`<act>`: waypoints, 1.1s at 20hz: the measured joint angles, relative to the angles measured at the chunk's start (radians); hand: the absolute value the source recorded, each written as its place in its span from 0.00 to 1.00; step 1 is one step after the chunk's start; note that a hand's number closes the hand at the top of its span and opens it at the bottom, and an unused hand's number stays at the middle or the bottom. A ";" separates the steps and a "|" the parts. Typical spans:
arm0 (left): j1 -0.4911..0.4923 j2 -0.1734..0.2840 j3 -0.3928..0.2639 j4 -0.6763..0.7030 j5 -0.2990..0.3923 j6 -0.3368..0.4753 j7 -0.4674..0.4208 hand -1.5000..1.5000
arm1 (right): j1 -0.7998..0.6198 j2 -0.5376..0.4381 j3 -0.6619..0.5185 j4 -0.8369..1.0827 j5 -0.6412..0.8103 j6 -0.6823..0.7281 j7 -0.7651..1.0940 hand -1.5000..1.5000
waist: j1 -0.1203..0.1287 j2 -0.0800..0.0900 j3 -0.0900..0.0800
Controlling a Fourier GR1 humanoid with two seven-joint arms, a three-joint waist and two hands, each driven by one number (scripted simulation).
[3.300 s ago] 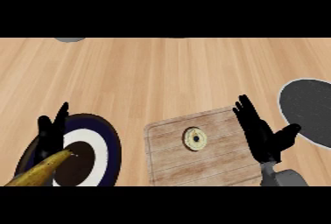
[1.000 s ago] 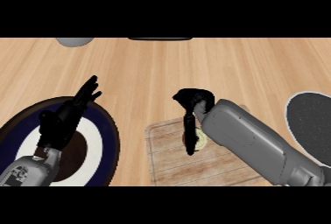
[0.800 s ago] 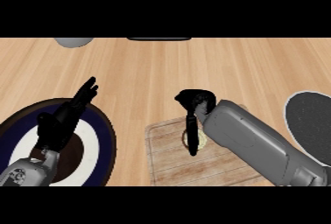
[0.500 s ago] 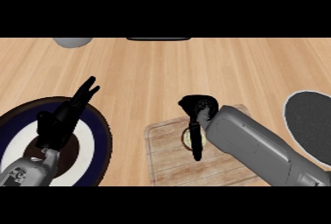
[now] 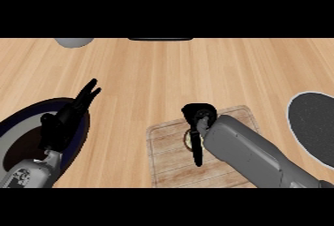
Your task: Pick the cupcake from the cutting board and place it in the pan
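Versus half a second earlier, right hand [image 5: 198,121] sits slightly lower over the pale wooden cutting board [image 5: 171,158], fingers curled down on the small tan cupcake [image 5: 187,140], mostly hidden, still on the board. Left hand [image 5: 65,123] unchanged, fingers straight, over the blue, white and brown ringed plate left of the board. Light wood bench [image 5: 195,70]; grey-rimmed dark pan [image 5: 314,126] right of the board.
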 measured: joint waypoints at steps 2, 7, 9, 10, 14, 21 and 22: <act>0.006 -0.009 0.001 -0.021 -0.010 0.002 0.016 0.50 | 0.032 0.007 -0.001 -0.012 0.014 0.003 -0.005 1.00 | 0.000 -0.001 0.000; 0.013 -0.025 0.019 -0.022 -0.022 -0.019 0.016 0.50 | 0.024 0.028 -0.024 0.011 0.045 0.056 -0.050 1.00 | 0.001 -0.005 -0.002; 0.013 -0.033 0.023 -0.019 -0.035 -0.023 0.012 0.50 | 0.044 0.030 -0.029 -0.007 0.052 0.068 -0.052 1.00 | -0.001 -0.007 -0.003; 0.023 -0.031 0.029 -0.027 -0.037 -0.028 0.010 0.50 | 0.055 0.031 -0.029 -0.014 0.065 0.073 -0.056 1.00 | -0.001 -0.008 -0.004; 0.026 -0.041 0.046 -0.031 -0.049 -0.045 0.017 0.50 | 0.085 0.047 -0.040 -0.018 0.128 0.081 -0.077 1.00 | -0.002 -0.015 -0.005; 0.029 -0.071 0.062 -0.081 -0.084 -0.047 0.071 0.50 | 0.106 0.073 -0.104 -0.116 0.211 0.081 -0.070 1.00 | -0.001 -0.005 -0.001; 0.026 -0.073 0.066 -0.076 -0.083 -0.048 0.070 0.50 | 0.095 0.069 -0.121 -0.114 0.230 0.064 -0.059 1.00 | -0.002 -0.004 -0.001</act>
